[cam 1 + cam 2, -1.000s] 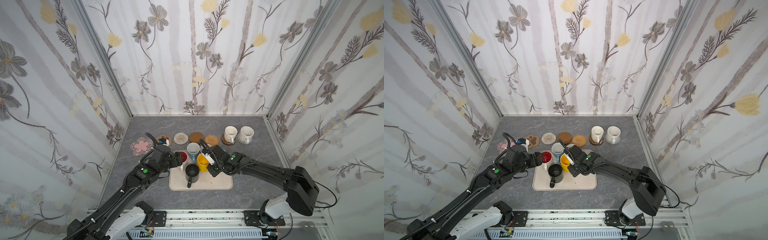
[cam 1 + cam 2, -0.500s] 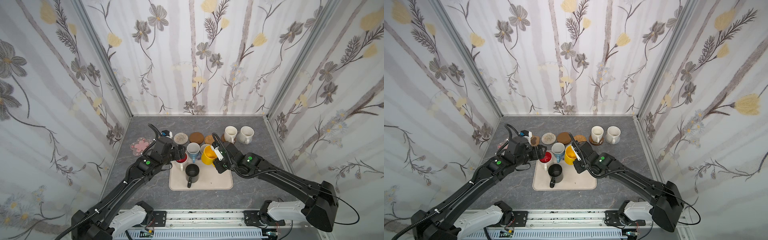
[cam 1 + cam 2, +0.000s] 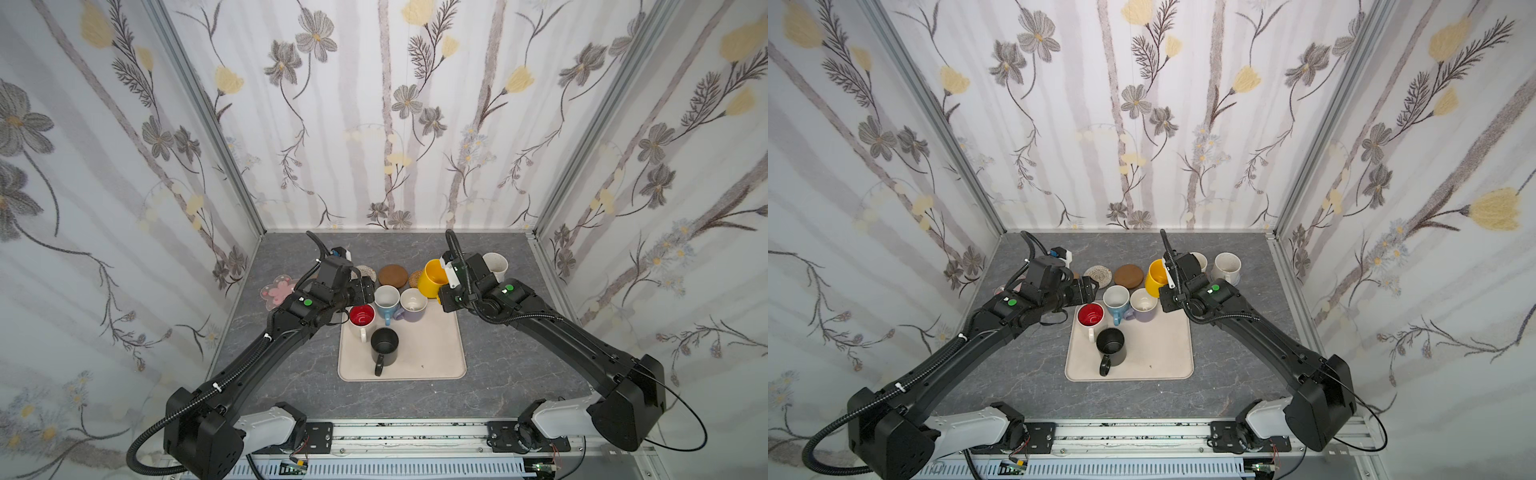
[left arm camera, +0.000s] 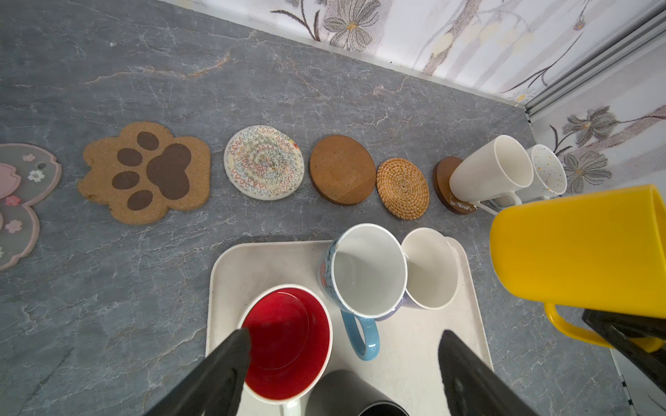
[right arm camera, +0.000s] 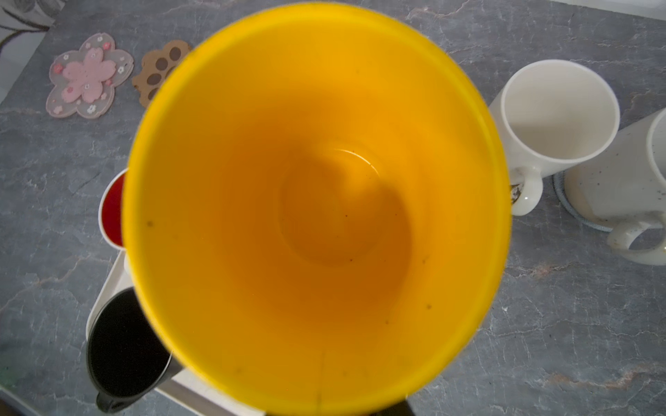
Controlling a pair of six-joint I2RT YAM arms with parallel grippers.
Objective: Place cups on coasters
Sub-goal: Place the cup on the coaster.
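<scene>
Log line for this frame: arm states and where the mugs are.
right gripper: shut on yellow mug, airborne by rattan coaster | left gripper: open beside red-lined mug | tray: four mugs | coasters: two white mugs

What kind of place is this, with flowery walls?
Likely a robot practice booth, not a home: flowered wall panels box in a grey table, and the left arm and right arm sit on a metal rail.

Yellow mug [image 3: 432, 277], red-lined white mug [image 3: 361, 316], black mug [image 3: 384, 347], brown paw coaster [image 4: 147, 173]
</scene>
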